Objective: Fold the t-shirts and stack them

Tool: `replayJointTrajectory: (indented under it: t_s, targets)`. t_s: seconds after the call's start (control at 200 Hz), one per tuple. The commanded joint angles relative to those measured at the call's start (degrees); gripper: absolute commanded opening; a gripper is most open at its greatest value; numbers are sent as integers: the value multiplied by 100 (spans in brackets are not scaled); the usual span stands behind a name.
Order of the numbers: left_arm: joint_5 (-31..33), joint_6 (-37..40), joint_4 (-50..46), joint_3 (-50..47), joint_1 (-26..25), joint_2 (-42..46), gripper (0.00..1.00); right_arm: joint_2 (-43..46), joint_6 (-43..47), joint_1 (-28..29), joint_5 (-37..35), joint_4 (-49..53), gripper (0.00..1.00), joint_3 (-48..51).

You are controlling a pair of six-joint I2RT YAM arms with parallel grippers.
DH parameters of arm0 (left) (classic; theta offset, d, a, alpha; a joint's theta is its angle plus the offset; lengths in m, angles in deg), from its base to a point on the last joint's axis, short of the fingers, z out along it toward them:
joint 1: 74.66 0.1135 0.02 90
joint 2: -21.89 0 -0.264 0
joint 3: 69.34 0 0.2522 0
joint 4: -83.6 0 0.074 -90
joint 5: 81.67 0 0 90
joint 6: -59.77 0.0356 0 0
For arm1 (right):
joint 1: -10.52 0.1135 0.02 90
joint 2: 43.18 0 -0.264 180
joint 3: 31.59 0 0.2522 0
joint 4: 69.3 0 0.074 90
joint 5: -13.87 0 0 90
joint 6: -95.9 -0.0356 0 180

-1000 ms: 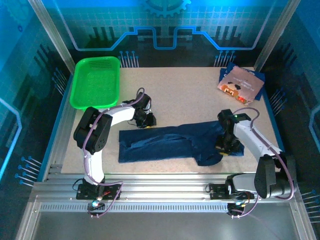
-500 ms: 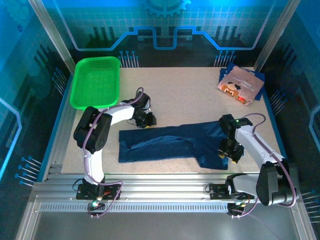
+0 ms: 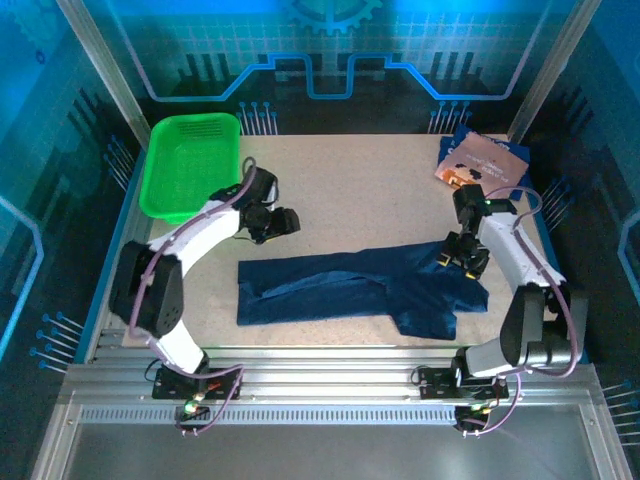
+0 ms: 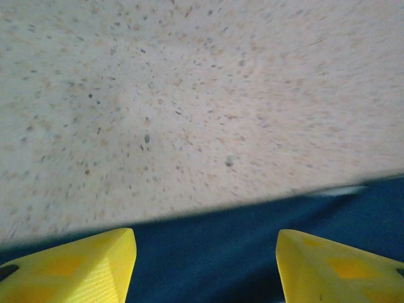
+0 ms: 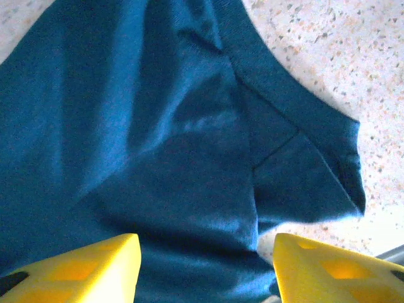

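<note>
One folded shirt sits beyond the right jaws. The other shirt lies as a long, half-folded strip on the desk, beneath the right jaws and just beside the left jaws. Further folds and the stacking remain. Both jaws stand spread and empty; a second ago they were down on the cloth, and they have since lifted off.

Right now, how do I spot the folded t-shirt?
On the speckled beige table, find the far right corner. A small folded navy cloth t-shirt lies there, pinkish-tan print up. The other navy t-shirt stretches across the middle, no print showing.
</note>
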Motion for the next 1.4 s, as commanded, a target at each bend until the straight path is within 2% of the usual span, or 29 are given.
replayJointTrajectory:
  t_s: [0.0,0.175,0.4,0.53,0.755,1.001,1.131,1.396]
  targets:
    - [74,-416,-956,-502,200,540,62,-201,463,-205,343,-58,58,-112]
    - [-126,-806,-1216,-1254,314,1181,64,247,137,-126,915,290,57,528]
    - [-204,-1197,-1260,-1893,314,1392,63,1165,-435,216,815,1094,56,1422]
    - [-244,-1152,-1230,-2020,313,1436,63,1389,-652,471,817,1125,55,1780]
    - [-305,-1069,-1236,-2165,307,1533,62,883,-1118,1164,724,821,55,2021]
    - [-450,-1062,-1089,-2324,298,1472,61,692,-1518,1225,752,209,55,2466]
    - [-577,-1161,-879,-2298,288,1483,61,640,-1674,1297,516,229,55,2412]
    - [-639,-1245,-631,-2168,219,834,57,397,-1769,1494,279,306,54,2285]
